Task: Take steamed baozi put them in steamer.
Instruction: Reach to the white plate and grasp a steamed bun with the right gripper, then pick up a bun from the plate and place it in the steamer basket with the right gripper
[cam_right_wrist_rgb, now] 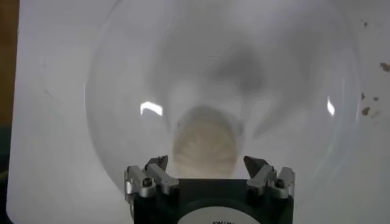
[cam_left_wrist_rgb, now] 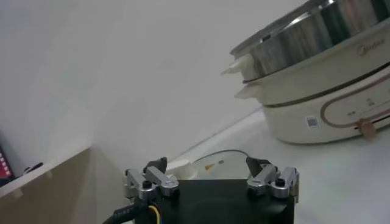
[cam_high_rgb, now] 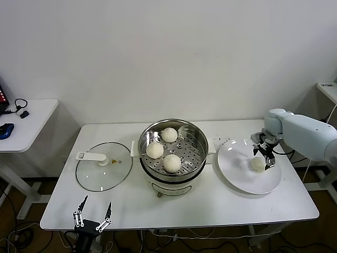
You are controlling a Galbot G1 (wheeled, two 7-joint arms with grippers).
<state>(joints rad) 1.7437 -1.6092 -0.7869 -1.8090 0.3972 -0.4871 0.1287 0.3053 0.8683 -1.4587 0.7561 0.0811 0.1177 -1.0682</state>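
Fingers of the right gripper (cam_high_rgb: pixel 265 152) stand spread wide, one on each side of the last baozi (cam_high_rgb: pixel 257 164) without closing on it. The right wrist view shows this best: the bun (cam_right_wrist_rgb: pixel 206 146) sits directly between the two metal fingertips (cam_right_wrist_rgb: pixel 157 170), its pleated cream top facing the camera, with a gap on either side. Around it spreads the bare white plate (cam_right_wrist_rgb: pixel 292 79). The head view adds what the wrist camera cannot: the gripper hangs over the plate (cam_high_rgb: pixel 237 168) from the white right arm, and the plate lies on the white table (cam_high_rgb: pixel 221 205).

Across from the gripper, toward the robot's left, stands the steamer (cam_high_rgb: pixel 197 150), a shiny steel pot on a white base. Three baozi already rest on its perforated tray: one at the far side (cam_high_rgb: pixel 169 134), one at the left (cam_high_rgb: pixel 155 150), one nearest the robot (cam_high_rgb: pixel 172 163). Beyond the steamer lies the round glass lid (cam_high_rgb: pixel 103 166) with its white handle, flat on the table.

The left gripper (cam_high_rgb: pixel 93 213) waits at the near table edge, well apart from the work, fingers spread and holding nothing. Its own wrist view looks along the tabletop and catches the steamer (cam_left_wrist_rgb: pixel 329 91) from the side, showing the white base and a small side handle, with the lid (cam_left_wrist_rgb: pixel 213 161) just ahead.
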